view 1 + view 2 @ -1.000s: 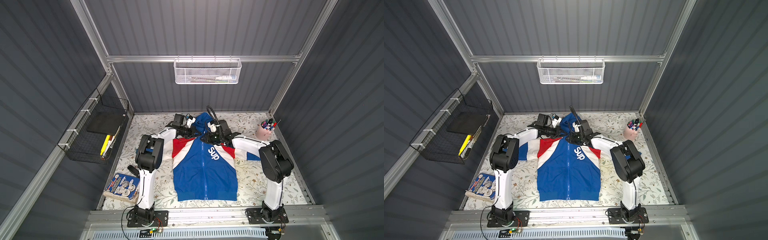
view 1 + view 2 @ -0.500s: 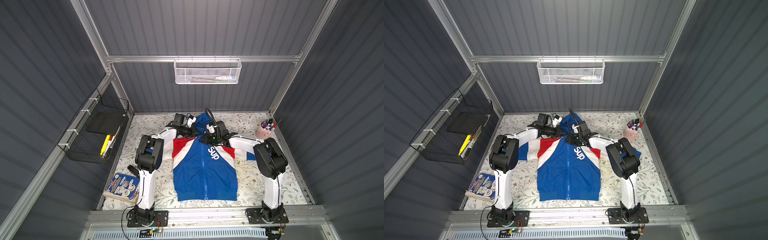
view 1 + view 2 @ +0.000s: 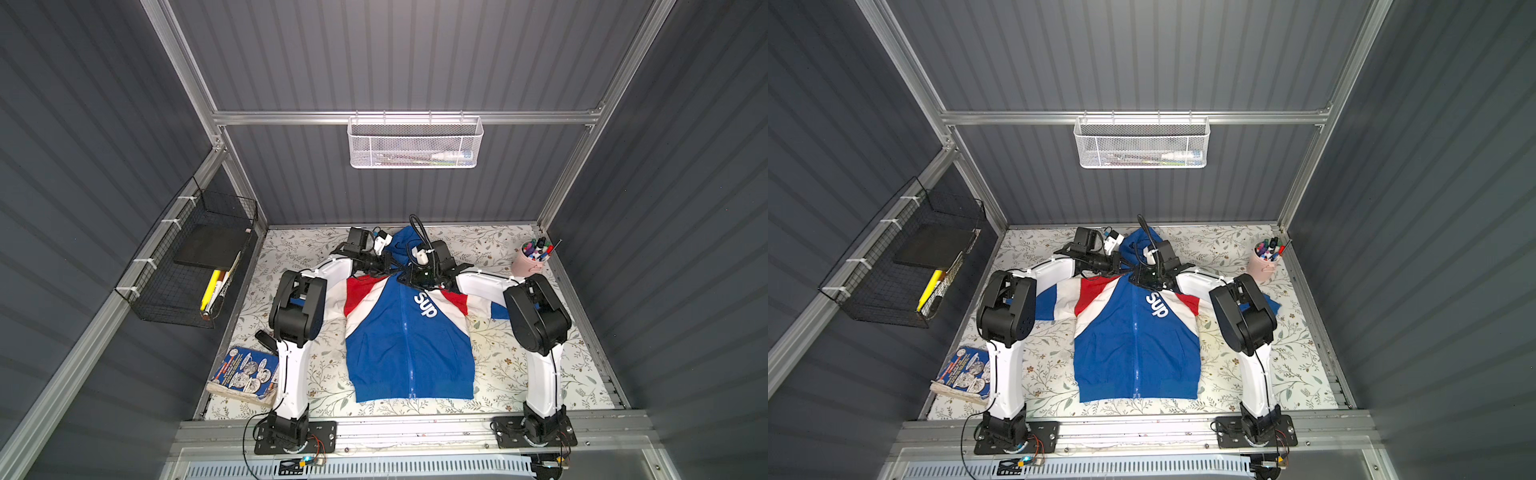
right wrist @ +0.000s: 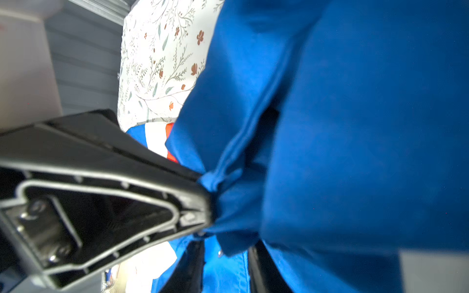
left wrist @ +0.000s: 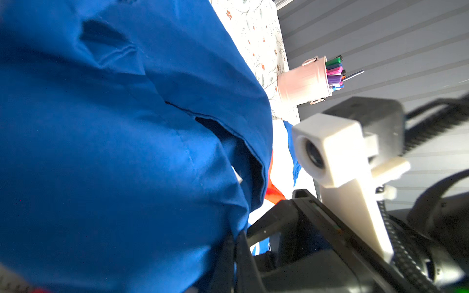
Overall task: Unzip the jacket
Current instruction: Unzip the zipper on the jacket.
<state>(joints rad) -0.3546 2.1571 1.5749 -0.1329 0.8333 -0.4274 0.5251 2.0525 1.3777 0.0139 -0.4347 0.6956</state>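
Boxed in by grey ribbed walls on three sides and an aluminium rail at the front: white floral-print tabletop. Open cloth either side of the lower hem and along the front edge; tighter at the back, near the wall.

Spread flat, front up, across the middle of that tabletop: small hooded royal-blue zip-front jacket. Red and white diagonal bands at the shoulders, white "Sup" on the chest, hood toward the back wall. Zip line closed from below the grippers down to the hem.

At the front left, beside the left arm: blue-covered paperback book. At the back right corner, apart from the right sleeve: pink cup of coloured pens.

At the collar: black left gripper, clenched on a bunched fold of blue fabric. Just beside it: black right gripper, fingers apart with blue fabric between; grasping or free, cannot tell.
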